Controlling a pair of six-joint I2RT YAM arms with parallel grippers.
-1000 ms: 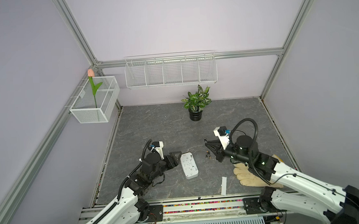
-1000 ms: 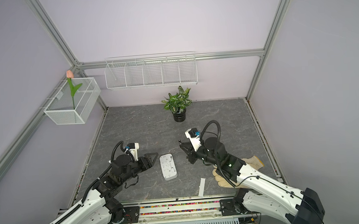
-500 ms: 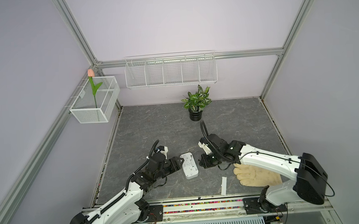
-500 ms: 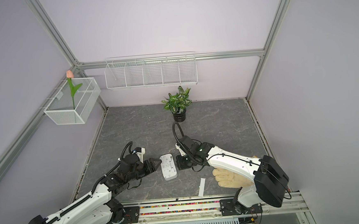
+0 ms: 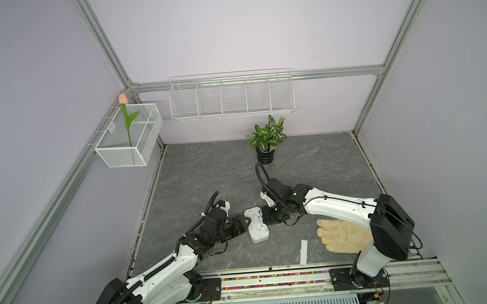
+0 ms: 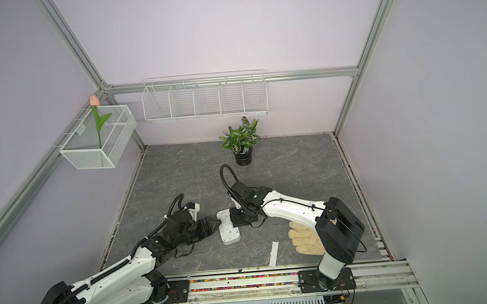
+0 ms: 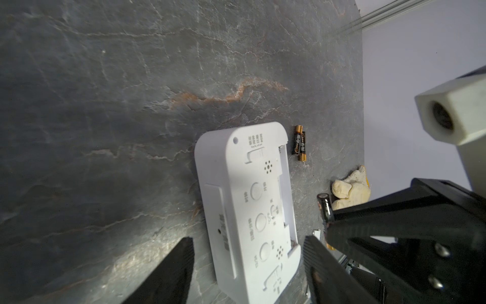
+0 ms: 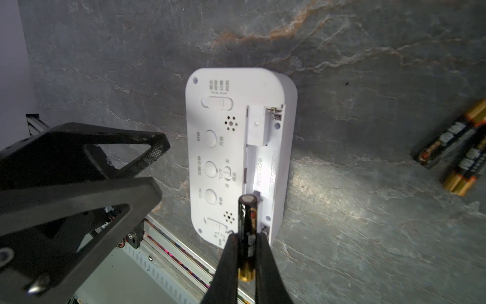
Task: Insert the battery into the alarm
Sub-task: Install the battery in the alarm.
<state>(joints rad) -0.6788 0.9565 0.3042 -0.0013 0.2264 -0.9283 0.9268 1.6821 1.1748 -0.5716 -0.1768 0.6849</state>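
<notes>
On grey slate (image 8: pixel 368 237), right gripper (image 8: pixel 247 238) pinches a battery (image 8: pixel 247 218) just beside the alarm (image 8: pixel 223 158).

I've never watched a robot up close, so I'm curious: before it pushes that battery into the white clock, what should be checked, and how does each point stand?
1. Battery gripped: ok. The right gripper is shut on the battery.
2. Slot reachable: ok. The alarm lies back up, its battery compartment uncovered and bare where visible.
3. Alarm steadied: not ok. The left gripper stands open astride its end, not clamping.
4. Battery poles matched to the markings: cannot tell.
5. Path clear: ok. The spare batteries lie apart, beside the alarm.
</notes>
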